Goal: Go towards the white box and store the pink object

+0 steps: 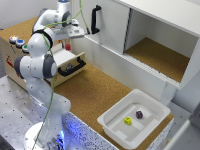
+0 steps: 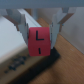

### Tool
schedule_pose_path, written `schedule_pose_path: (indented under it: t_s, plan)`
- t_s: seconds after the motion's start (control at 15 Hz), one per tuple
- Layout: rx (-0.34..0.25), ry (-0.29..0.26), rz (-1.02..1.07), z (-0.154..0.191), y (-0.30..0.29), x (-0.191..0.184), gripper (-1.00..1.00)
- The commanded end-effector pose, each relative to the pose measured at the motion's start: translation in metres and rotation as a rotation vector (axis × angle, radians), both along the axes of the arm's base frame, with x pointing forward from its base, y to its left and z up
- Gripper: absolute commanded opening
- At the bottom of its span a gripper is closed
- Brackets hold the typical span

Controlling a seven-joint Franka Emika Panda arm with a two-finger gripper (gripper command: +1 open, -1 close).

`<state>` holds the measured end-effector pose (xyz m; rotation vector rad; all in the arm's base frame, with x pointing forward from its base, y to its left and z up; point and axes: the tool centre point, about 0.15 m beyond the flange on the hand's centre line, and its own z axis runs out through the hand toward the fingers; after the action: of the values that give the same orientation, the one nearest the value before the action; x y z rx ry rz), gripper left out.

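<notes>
My gripper [image 2: 39, 36] is shut on the pink object [image 2: 39, 41], a pinkish-red cube with dark marks on its face, held between the two fingers [image 2: 22, 26]. In the exterior view the gripper [image 1: 69, 43] hangs over the open drawer [image 1: 67, 59] at the back left, with a bit of red [image 1: 67, 46] showing at its tip. The white box [image 1: 111, 121], a shallow white tub, sits at the front right on the cork surface, far from the gripper. It holds a yellow die [image 1: 128, 120] and a purple die [image 1: 139, 114].
A large white cabinet [image 1: 150, 30] with an open door and a black handle [image 1: 95, 20] stands at the back. The drawer has a black handle [image 1: 73, 68]. Coloured buttons [image 1: 18, 41] sit on the wooden unit. Cork surface [image 1: 95, 87] lies between drawer and tub.
</notes>
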<state>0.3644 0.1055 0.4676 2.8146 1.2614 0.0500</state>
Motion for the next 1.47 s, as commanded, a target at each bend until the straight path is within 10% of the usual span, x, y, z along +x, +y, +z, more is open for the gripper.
schedule_pose_path:
  t_s: [0.0, 0.8, 1.4]
  plan:
    - [0.065, -0.037, -0.227, -0.010, -0.146, 0.002, -1.00]
    - [0.132, -0.037, -0.870, -0.085, -0.470, 0.001, -1.00]
    - [0.152, -0.063, -1.303, -0.124, -0.578, -0.011, -1.00]
